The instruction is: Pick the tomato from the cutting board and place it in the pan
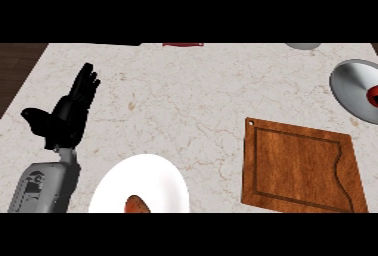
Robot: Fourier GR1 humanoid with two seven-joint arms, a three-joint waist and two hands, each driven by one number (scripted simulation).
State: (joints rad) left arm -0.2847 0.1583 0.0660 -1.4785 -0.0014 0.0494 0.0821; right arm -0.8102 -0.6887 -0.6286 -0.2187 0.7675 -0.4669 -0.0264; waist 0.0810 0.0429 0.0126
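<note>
1. Marble desk (184,100), near edge: white plate (166,167); cutting board (295,170) beside it, bare.
2. Left edge: my left hand (70,110) rests open, holding nothing.
3. Far right: tomato (373,96) already in the pan (351,85); likely soft and slick, so I'd cup its middle.

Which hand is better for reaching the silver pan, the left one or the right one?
Probably the right. The pan sits at the view's far right edge, while the left hand rests open at the far left, beyond the cutting board. The right hand is out of view.
</note>
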